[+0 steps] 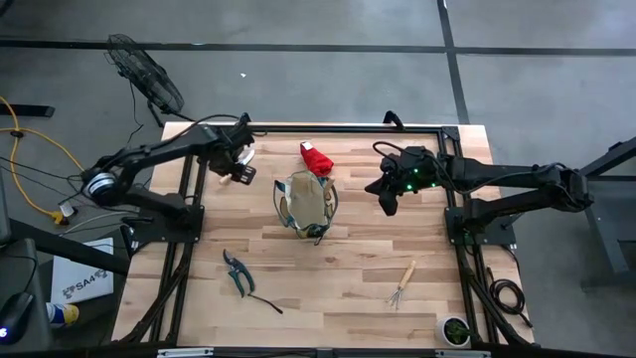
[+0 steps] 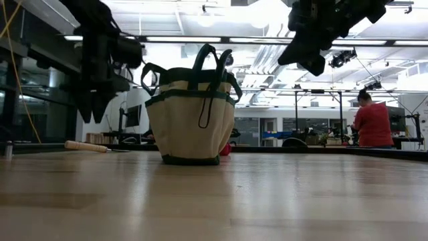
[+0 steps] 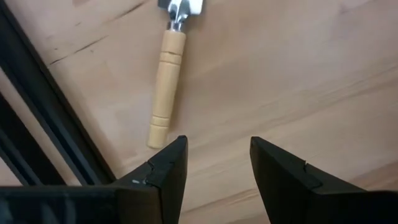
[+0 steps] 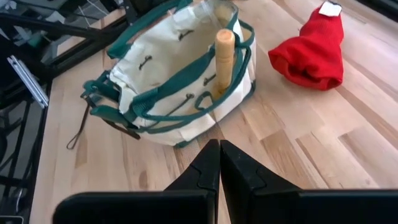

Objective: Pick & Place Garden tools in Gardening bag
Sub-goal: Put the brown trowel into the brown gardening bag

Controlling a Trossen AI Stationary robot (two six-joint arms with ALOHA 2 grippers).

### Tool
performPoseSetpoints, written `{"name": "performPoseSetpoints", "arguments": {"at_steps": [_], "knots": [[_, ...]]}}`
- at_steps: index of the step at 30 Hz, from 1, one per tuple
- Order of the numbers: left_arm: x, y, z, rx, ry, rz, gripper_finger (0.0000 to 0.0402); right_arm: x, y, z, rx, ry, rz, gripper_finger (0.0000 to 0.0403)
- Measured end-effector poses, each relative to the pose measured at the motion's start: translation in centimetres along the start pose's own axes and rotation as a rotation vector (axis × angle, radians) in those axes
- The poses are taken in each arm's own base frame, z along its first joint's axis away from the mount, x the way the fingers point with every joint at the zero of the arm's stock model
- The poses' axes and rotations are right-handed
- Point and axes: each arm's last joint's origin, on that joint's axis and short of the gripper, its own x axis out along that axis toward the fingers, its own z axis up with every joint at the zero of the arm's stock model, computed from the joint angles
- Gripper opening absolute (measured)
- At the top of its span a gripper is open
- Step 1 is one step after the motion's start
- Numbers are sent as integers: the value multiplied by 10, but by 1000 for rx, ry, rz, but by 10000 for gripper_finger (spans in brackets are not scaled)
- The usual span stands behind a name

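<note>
The tan gardening bag (image 1: 304,204) with green trim stands upright on its base at the table's middle. A wooden handle (image 4: 222,59) sticks up out of it. A wooden-handled tool (image 3: 168,81) lies flat on the table at the far left, just ahead of my left gripper (image 3: 214,155), which is open, empty and above the table. My right gripper (image 4: 219,149) is shut and empty, raised to the right of the bag. A red glove (image 1: 316,157) lies behind the bag. Pruning shears (image 1: 237,270) and a hand rake (image 1: 402,283) lie toward the near edge.
Dark frame rails (image 1: 194,214) run along both table sides, and one (image 3: 43,118) lies close beside my left gripper. A small potted plant (image 1: 455,330) stands at the near right corner. A person in red (image 2: 372,124) stands in the room beyond.
</note>
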Motion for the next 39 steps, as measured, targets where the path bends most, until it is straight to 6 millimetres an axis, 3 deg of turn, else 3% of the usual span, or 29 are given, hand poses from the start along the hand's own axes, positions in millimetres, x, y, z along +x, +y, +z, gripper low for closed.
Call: {"name": "performPoseSetpoints", "arguments": {"at_steps": [23,39], "knots": [[54,25,36,24,135,51,169,0,0,-3,3,33,14,3],[55,30,29,79,218,105,168,0,-1,-5,15,53,1,3]]}}
